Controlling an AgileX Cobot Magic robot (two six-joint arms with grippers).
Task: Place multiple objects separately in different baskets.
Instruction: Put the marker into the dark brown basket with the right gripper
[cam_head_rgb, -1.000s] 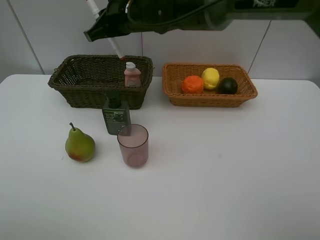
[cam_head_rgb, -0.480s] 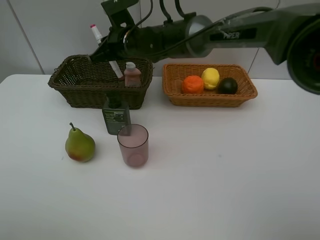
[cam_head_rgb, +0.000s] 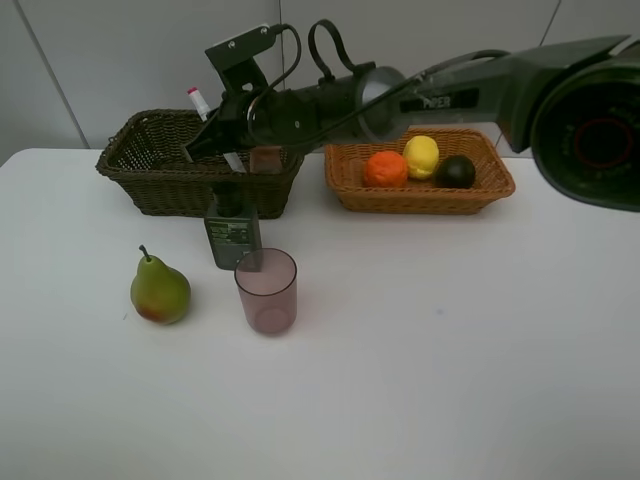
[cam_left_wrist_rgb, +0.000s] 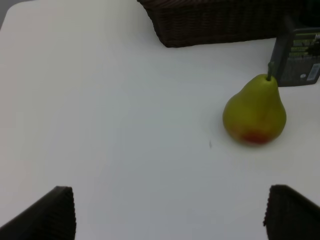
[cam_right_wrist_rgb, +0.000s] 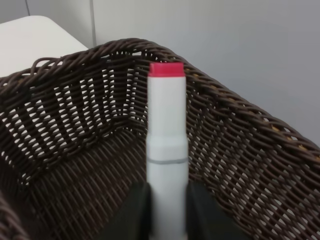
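Observation:
My right gripper reaches across over the dark basket, shut on the white marker, whose red cap points up and left. In the right wrist view the marker stands between the fingers, inside the dark basket. The small pink bottle in that basket is mostly hidden behind the gripper. The pear, pump bottle and pink cup stand on the table. My left gripper is open and empty, short of the pear.
The light basket at the back right holds the orange, lemon and dark green fruit. The pump bottle stands just in front of the dark basket. The right arm spans above both baskets.
The right gripper has come down and toward the dark basket with the marker, and now covers most of the small pink bottle. Objects on the table have not moved.

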